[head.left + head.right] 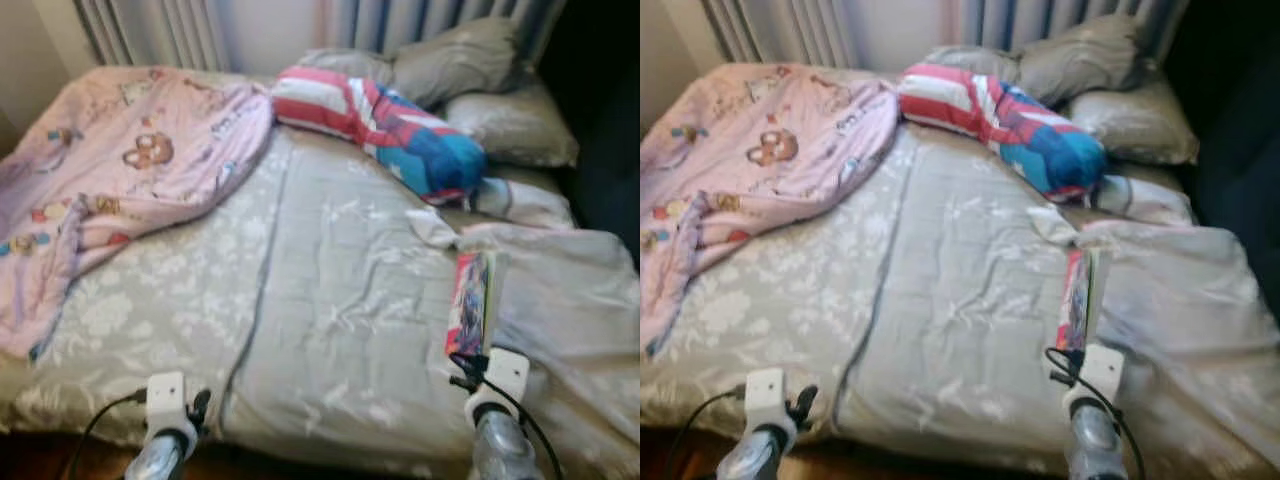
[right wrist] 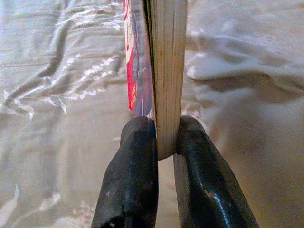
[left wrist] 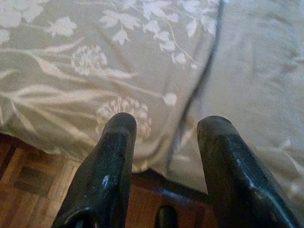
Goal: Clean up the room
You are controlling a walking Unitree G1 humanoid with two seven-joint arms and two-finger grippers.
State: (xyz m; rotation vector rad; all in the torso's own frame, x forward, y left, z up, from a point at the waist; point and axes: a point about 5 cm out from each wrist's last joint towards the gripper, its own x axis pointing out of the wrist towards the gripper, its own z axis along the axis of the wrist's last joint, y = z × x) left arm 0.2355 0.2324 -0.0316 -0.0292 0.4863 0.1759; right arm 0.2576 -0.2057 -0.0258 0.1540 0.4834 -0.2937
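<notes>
My right gripper [image 2: 166, 137] is shut on a thick book [image 2: 164, 71] with a red and blue cover, held on edge above the grey bedspread; the book [image 1: 470, 305] stands out over the bed's right half. My left gripper [image 3: 166, 128] is open, with nothing between its fingers, hovering at the near edge of the bed [image 1: 330, 290]. A pink cartoon-print blanket [image 1: 120, 170] lies crumpled over the bed's left side. A red, white and blue striped pillow [image 1: 385, 125] lies near the head of the bed.
Grey pillows [image 1: 470, 70] are stacked at the head of the bed below striped curtains [image 1: 160, 30]. A small white cloth [image 1: 432, 226] lies beyond the book. Wooden floor [image 3: 33, 180] runs along the bed's near edge. A dark area borders the right side.
</notes>
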